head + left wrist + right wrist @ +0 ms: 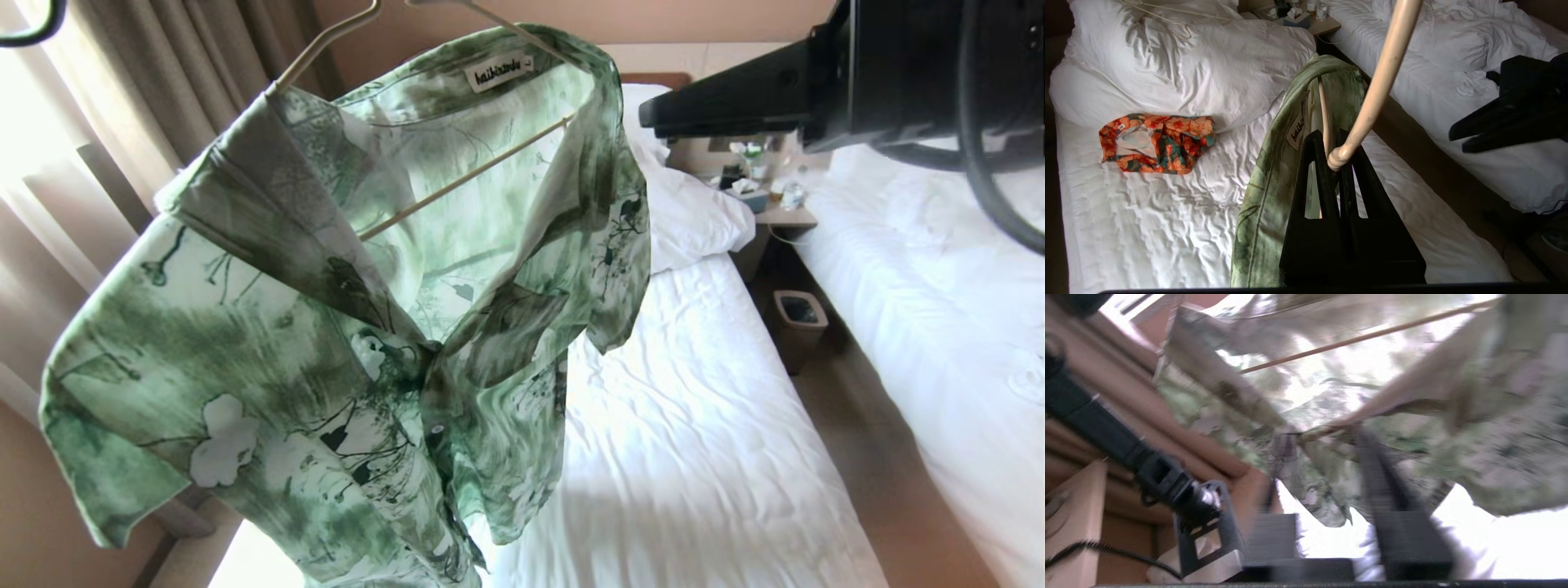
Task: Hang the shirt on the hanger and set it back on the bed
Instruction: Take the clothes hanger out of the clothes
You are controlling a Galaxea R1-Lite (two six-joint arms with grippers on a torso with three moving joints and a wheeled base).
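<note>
The shirt (343, 327) hangs on the hanger (465, 175), lifted over the bed (702, 457), and the bed is the landmark here. Furthest left over it, the left gripper (1333, 153) is clenched on the hanger's neck, just under the hook, carrying the whole load. The green collar drapes over both wire shoulders and the white neck label faces up, so the hanging step looks about finished. What seems to remain is a last tidy and the setting down.

Moving right, the right gripper (1327, 457) hangs clear of the shirt at about collar height, toward the second bed (939, 269). The right wrist view is smeared, but the gripper's fingers stand free of the cloth.

The next move, as I judge it, calls for the right gripper to be clear of the fabric, then a slow, level lowering onto bare sheet, away from the orange garment (1157, 143) lying below the pillows (1180, 61).

The count: one shirt, one hanger in hand, one spare hanger (1167, 18) on the pillows, one orange garment, two beds, one bin (800, 318) between them.
</note>
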